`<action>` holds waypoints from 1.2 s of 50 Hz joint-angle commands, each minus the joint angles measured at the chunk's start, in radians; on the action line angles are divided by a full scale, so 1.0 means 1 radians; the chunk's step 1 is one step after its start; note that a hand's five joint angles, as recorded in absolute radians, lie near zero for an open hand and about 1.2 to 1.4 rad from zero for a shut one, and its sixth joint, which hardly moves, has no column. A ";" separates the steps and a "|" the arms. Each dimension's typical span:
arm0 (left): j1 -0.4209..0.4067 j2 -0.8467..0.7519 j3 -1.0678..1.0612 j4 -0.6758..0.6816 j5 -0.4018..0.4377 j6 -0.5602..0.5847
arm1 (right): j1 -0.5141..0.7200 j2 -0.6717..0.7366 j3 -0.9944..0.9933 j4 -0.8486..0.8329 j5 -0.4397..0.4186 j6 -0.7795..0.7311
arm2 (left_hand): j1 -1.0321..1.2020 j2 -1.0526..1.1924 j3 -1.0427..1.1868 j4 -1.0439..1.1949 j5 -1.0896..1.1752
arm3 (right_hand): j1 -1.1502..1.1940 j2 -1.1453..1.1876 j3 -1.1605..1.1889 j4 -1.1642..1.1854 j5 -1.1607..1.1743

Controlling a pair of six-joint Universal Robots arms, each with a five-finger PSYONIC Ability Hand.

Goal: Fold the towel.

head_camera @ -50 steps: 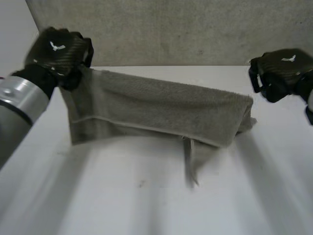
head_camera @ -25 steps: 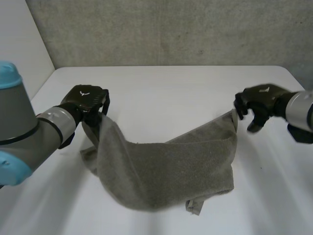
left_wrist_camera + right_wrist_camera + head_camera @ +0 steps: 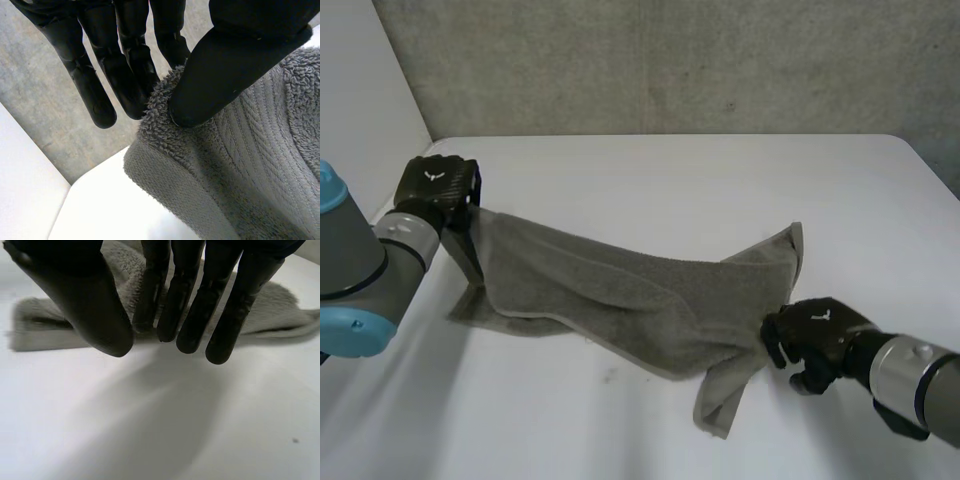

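Note:
The grey towel (image 3: 620,295) stretches across the table's middle, partly folded over itself, with a loose tail (image 3: 720,400) near the front. My left hand (image 3: 438,190) holds its left corner a little above the table. In the left wrist view the thumb (image 3: 235,60) pinches the towel's edge (image 3: 240,165) against the fingers (image 3: 115,65). My right hand (image 3: 815,340) sits low at the towel's right side, beside the tail. In the right wrist view its fingers (image 3: 200,305) and thumb (image 3: 75,300) hang apart over bare table, with the towel (image 3: 280,315) lying just beyond the fingertips.
The white table (image 3: 650,170) runs back to a grey concrete wall (image 3: 670,60). A white side wall (image 3: 360,80) stands at the left. Bare tabletop lies behind the towel and in front of it.
The towel has come down from in front of the camera onto the table. My right hand left the towel's upper right corner and dropped to its lower right side. The left hand drew back leftwards.

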 commanded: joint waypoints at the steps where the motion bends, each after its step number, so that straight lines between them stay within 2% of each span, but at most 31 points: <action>1: -0.003 -0.003 -0.014 0.021 0.001 0.002 | 0.048 -0.021 0.042 0.000 -0.092 0.011 | 0.205 0.179 0.180 0.179 0.194 | -0.170 -0.164 -0.163 -0.163 -0.166; 3: -0.003 -0.003 -0.016 0.021 -0.001 0.002 | 0.082 -0.021 0.053 -0.010 -0.101 0.046 | 0.205 0.179 0.180 0.179 0.194 | -0.435 -0.430 -0.429 -0.429 -0.432; 8: -0.003 -0.003 -0.016 0.021 -0.001 0.002 | 0.131 -0.022 0.071 -0.093 -0.099 0.095 | 0.205 0.179 0.180 0.179 0.194 | -0.578 -0.572 -0.571 -0.571 -0.574; 14: -0.003 -0.003 -0.017 0.019 -0.001 0.000 | 0.199 -0.018 0.094 -0.225 -0.064 0.104 | 0.205 0.179 0.180 0.179 0.194 | -0.581 -0.575 -0.574 -0.574 -0.577; 22: -0.003 -0.003 -0.034 0.022 0.001 0.002 | 0.258 0.018 0.081 -0.294 -0.007 0.106 | 0.205 0.179 0.180 0.179 0.194 | -0.586 -0.581 -0.580 -0.580 -0.583; 32: -0.006 -0.003 -0.040 0.027 0.001 0.002 | 0.349 0.151 0.007 -0.302 -0.006 0.106 | 0.205 0.179 0.180 0.179 0.194 | -0.666 -0.660 -0.659 -0.659 -0.662; 41: -0.006 -0.004 -0.045 0.029 0.001 0.002 | 0.389 0.199 -0.010 -0.339 -0.006 0.104 | 0.205 0.179 0.180 0.179 0.194 | -0.642 -0.637 -0.636 -0.636 -0.639; 44: -0.007 -0.004 -0.047 0.029 0.001 0.002 | 0.395 0.214 -0.011 -0.363 -0.003 0.104 | 0.205 0.179 0.180 0.179 0.194 | -0.607 -0.602 -0.600 -0.601 -0.603; 47: -0.007 -0.004 -0.048 0.029 0.001 0.002 | 0.400 0.225 -0.011 -0.386 0.019 0.104 | 0.205 0.179 0.180 0.179 0.194 | -0.475 -0.470 -0.468 -0.469 -0.471; 48: -0.007 -0.004 -0.050 0.029 0.001 0.002 | 0.403 0.229 -0.010 -0.398 0.037 0.103 | 0.205 0.179 0.180 0.179 0.194 | -0.382 -0.377 -0.375 -0.376 -0.378; 49: -0.007 -0.004 -0.050 0.029 0.001 0.002 | 0.403 0.234 -0.010 -0.412 0.054 0.103 | 0.205 0.179 0.180 0.179 0.194 | -0.192 -0.187 -0.185 -0.186 -0.188; 50: -0.007 -0.004 -0.050 0.029 0.001 0.002 | 0.403 0.234 -0.010 -0.412 0.054 0.103 | 0.205 0.179 0.180 0.179 0.194 | -0.190 -0.185 -0.184 -0.184 -0.187; 51: -0.007 -0.004 -0.050 0.029 0.001 0.002 | 0.403 0.234 -0.011 -0.429 0.071 0.101 | 0.205 0.179 0.180 0.179 0.194 | 0.063 0.068 0.069 0.069 0.066; 52: -0.007 -0.004 -0.050 0.029 0.001 0.002 | 0.403 0.234 -0.011 -0.429 0.071 0.101 | 0.205 0.179 0.180 0.179 0.194 | 0.065 0.071 0.072 0.072 0.069; 53: -0.007 -0.004 -0.050 0.029 0.001 0.002 | 0.401 0.231 -0.011 -0.446 0.086 0.098 | 0.205 0.179 0.180 0.179 0.194 | 0.312 0.318 0.319 0.319 0.316; 60: -0.007 -0.001 -0.051 0.027 0.001 0.003 | 0.389 0.157 -0.008 -0.466 0.131 0.106 | 0.205 0.179 0.180 0.179 0.194 | 0.334 0.340 0.341 0.341 0.338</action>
